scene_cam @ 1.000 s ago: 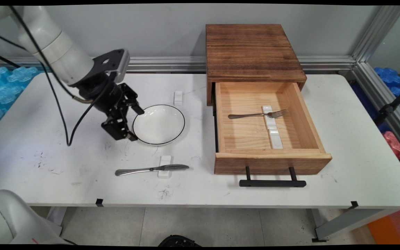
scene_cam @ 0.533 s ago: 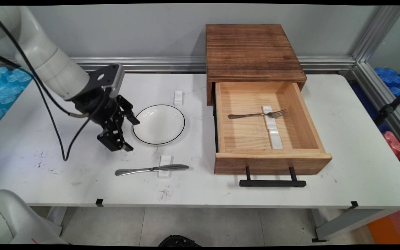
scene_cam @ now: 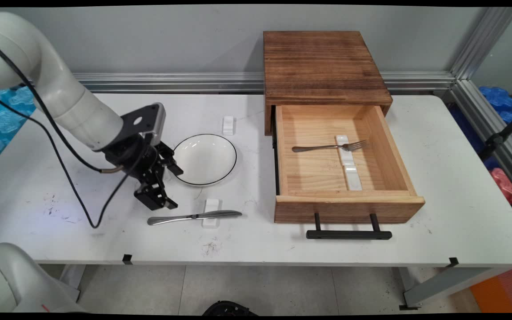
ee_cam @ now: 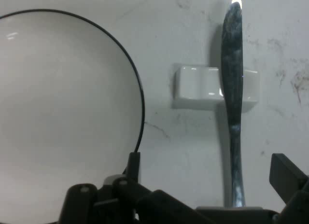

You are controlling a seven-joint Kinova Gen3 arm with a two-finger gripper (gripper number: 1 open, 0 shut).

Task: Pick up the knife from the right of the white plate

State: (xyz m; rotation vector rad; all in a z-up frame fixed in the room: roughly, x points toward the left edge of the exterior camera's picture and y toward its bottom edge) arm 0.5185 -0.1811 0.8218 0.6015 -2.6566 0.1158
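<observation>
Count of items:
- plate [scene_cam: 203,158]: 1, white with black rim.
- knife [scene_cam: 194,217]: 1.
- fork [scene_cam: 330,146]: 1.
- white cutlery rests: 3 — one under the knife [scene_cam: 211,206], one behind the plate [scene_cam: 228,125], one long rest in the drawer [scene_cam: 349,166].
- wooden drawer box [scene_cam: 322,66]: 1, with 1 drawer [scene_cam: 347,202].
- table [scene_cam: 451,186]: 1.
- robot hand [scene_cam: 170,184]: 1.

A white plate [scene_cam: 204,158] with a thin black rim. A silver knife [scene_cam: 194,217] on a white rest [scene_cam: 211,207]. The surface [scene_cam: 60,186] is white, smudged with dark scuffs. The gripper [scene_cam: 172,186] is black. The open drawer [scene_cam: 349,209] is pale wood with a black handle [scene_cam: 348,234].
</observation>
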